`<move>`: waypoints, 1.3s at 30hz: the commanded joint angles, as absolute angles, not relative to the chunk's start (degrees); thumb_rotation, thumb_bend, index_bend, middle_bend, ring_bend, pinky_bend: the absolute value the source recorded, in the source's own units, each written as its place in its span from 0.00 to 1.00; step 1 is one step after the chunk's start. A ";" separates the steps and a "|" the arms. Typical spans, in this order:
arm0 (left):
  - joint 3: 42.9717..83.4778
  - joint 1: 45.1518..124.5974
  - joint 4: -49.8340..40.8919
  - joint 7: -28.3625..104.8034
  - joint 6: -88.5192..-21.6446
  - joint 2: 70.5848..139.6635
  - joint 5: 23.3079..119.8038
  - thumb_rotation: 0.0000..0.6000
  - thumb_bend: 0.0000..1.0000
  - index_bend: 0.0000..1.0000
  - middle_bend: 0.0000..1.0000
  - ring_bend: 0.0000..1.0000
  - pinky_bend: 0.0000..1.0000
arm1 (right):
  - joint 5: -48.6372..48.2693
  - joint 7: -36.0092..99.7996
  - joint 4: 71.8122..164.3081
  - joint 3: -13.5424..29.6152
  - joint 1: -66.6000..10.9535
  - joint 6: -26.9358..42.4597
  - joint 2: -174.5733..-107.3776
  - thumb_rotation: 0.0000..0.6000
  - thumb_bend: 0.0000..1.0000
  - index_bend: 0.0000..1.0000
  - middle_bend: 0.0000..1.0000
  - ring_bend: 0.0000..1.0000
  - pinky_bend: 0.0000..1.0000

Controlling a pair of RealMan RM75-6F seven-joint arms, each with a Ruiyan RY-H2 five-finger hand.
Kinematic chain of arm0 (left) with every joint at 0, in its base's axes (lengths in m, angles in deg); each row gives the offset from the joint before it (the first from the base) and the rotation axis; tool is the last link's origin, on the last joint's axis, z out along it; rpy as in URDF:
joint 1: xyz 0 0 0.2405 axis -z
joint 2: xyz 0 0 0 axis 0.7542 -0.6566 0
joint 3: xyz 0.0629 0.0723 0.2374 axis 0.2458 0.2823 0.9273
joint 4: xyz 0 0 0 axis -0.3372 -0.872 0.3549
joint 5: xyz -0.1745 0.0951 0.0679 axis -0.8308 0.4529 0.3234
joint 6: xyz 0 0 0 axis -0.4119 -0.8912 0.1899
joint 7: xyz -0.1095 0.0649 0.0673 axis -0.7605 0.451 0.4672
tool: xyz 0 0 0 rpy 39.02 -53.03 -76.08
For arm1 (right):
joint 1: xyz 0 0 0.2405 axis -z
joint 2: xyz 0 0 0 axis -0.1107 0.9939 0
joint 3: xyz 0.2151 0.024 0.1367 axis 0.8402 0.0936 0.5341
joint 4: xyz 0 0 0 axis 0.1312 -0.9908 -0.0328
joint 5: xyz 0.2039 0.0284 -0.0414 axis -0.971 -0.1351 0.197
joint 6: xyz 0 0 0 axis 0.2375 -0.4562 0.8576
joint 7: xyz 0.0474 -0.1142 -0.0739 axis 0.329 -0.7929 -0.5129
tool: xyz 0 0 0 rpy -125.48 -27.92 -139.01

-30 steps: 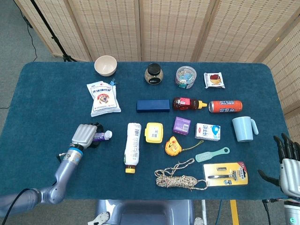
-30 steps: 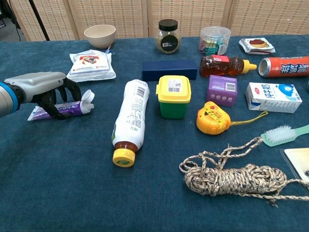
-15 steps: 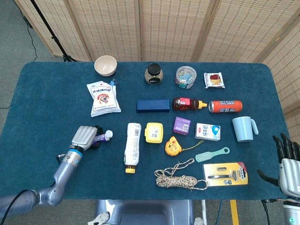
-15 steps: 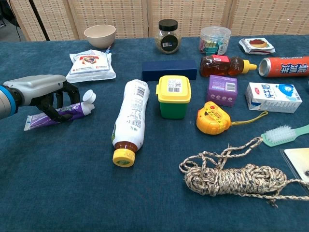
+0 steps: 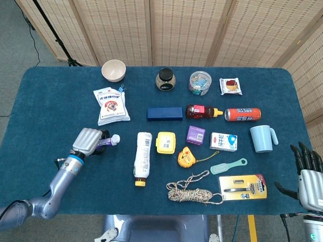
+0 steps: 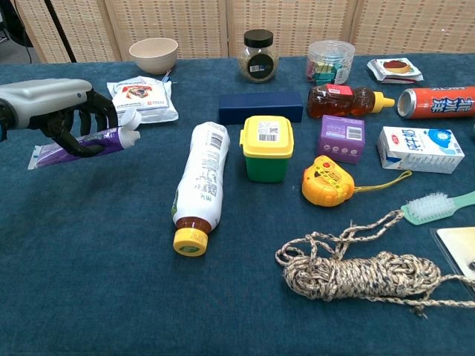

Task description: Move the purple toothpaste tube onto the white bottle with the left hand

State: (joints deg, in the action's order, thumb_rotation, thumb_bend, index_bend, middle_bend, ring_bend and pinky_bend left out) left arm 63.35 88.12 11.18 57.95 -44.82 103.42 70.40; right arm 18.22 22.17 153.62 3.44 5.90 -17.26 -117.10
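Lifted since before, one purple toothpaste tube (image 6: 89, 141) sits gripped in the left hand (image 6: 63, 111), beside one white bottle (image 6: 202, 178).

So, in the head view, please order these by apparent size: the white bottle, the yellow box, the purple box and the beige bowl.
1. white bottle, clearly the largest.
2. beige bowl and yellow box look about alike, so I do not rank them against each other.
3. purple box, the smallest.

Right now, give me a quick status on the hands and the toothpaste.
Left hand grips toothpaste, lifted off table. Right hand idle, open. White bottle lies to the right, nothing between.
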 commanded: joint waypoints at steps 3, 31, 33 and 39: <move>63.14 88.53 14.82 54.10 -43.49 97.54 75.45 1.00 1.00 0.61 0.53 0.60 0.59 | 19.46 22.94 153.72 3.40 5.08 -16.25 -116.94 1.00 0.00 0.02 0.00 0.00 0.00; 62.55 96.54 29.07 48.26 -31.81 77.74 88.41 1.00 1.00 0.62 0.53 0.59 0.59 | 30.26 42.42 150.91 5.03 -8.64 -2.38 -118.12 1.00 0.00 0.08 0.00 0.00 0.02; 62.30 97.13 29.47 48.24 -31.26 77.51 88.20 1.00 1.00 0.63 0.53 0.59 0.59 | 30.73 43.25 150.61 5.06 -9.34 -1.93 -118.40 1.00 0.00 0.09 0.00 0.00 0.02; 61.20 99.74 30.28 48.39 -29.17 77.39 86.94 1.00 1.00 0.64 0.54 0.60 0.59 | 33.51 46.98 148.79 4.57 -12.14 -0.37 -119.53 1.00 0.00 0.14 0.00 0.00 0.01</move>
